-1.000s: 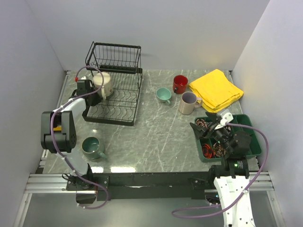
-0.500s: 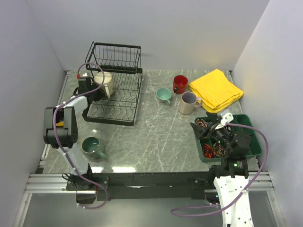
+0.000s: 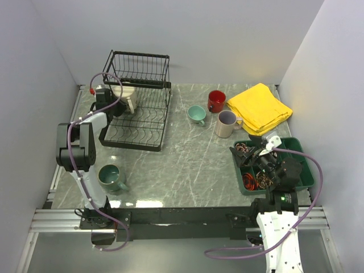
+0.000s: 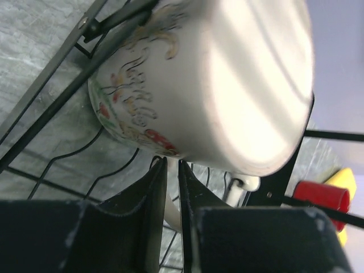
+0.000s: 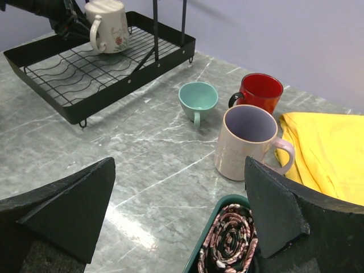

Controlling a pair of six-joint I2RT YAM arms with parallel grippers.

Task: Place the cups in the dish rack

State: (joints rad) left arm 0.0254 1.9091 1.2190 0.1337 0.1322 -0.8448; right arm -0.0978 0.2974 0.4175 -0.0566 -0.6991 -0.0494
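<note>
The marbled table [image 3: 187, 165] carries the black wire dish rack [image 3: 133, 145] at 10 o'clock. At 4 o'clock is the green tray [image 3: 304, 170], with the right end effector [image 5: 179, 165] spread wide above it. The cream mug [image 4: 216, 85] sits upside down in the rack, and the left end effector [image 4: 172, 168] is pinched almost together on its handle. The beige mug [image 3: 226, 124], red mug [image 3: 216, 100] and teal mug [image 3: 197, 114] stand at 1 o'clock, and the grey-green mug [image 3: 111, 177] at 7.

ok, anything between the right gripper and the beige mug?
Nothing visible. In the right wrist view, only the rim of the green tray and bare table lie between the open right gripper and the beige mug. Red mug sits behind it.
</note>
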